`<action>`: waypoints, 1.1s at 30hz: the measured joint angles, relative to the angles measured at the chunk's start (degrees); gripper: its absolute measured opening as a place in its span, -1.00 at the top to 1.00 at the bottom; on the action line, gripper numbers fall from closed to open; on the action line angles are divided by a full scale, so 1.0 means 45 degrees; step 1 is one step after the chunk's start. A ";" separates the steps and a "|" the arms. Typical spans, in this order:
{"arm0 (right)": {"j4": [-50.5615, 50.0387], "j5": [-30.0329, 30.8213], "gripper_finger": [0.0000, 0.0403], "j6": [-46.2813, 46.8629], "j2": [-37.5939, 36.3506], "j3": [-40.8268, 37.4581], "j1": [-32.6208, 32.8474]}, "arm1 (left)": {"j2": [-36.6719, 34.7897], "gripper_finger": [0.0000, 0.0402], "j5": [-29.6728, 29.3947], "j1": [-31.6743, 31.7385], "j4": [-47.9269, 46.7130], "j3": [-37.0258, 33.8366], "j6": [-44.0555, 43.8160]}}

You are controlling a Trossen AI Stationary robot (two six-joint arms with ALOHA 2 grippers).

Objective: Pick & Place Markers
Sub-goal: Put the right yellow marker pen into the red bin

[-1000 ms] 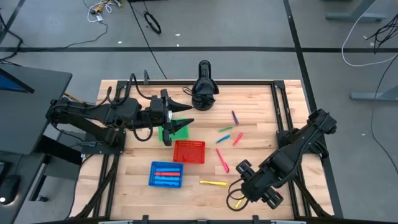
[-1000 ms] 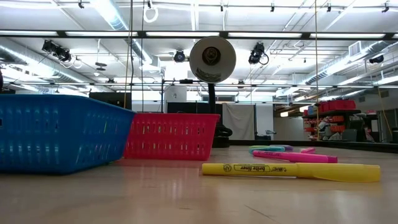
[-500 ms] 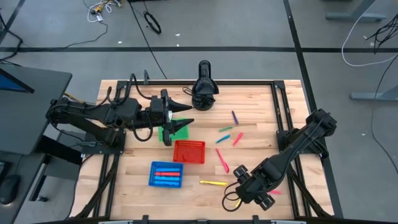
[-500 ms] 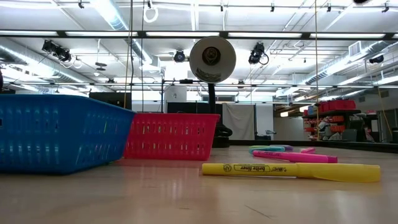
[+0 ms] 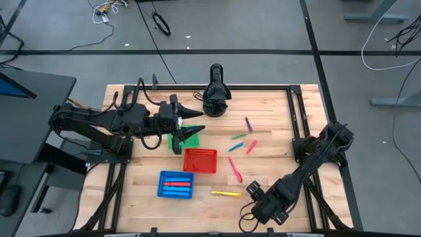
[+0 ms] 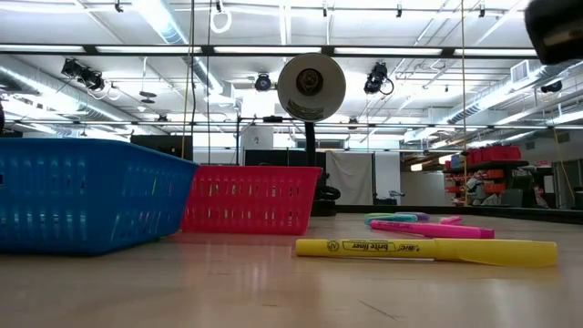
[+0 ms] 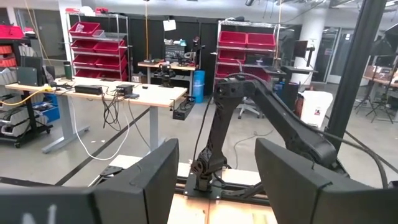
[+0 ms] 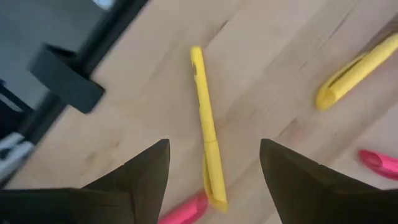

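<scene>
Several markers lie loose on the wooden table: a yellow one (image 5: 225, 193), a pink one (image 5: 235, 169), and green, purple and pink ones (image 5: 243, 139) farther back. My right gripper (image 5: 263, 201) points down near the table's near edge, open. In its wrist view its fingers stand on either side of another yellow marker (image 8: 205, 124) that lies flat on the wood, clear of it. A second yellow marker (image 8: 357, 68) and pink ones (image 8: 379, 163) lie close by. My left gripper (image 5: 202, 122) waits open and level above the green basket (image 5: 186, 138).
A red basket (image 5: 200, 160) stands mid-table. The blue basket (image 5: 175, 184) in front of it holds red and blue markers. A black stand with a round head (image 5: 216, 92) is at the far edge. Black frame rails (image 5: 299, 118) run along the table's sides.
My right gripper has come down toward the table near its near edge, shifting a little toward the table's left, and has stayed open. Its dark body now shows at the low view's top right corner. The markers and baskets have not moved.
</scene>
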 joint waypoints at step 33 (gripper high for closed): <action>0.1444 0.0740 0.75 -0.0834 0.2528 0.0024 0.0293 | 0.0000 -0.09 -0.0005 0.0000 -0.0043 0.0000 0.0029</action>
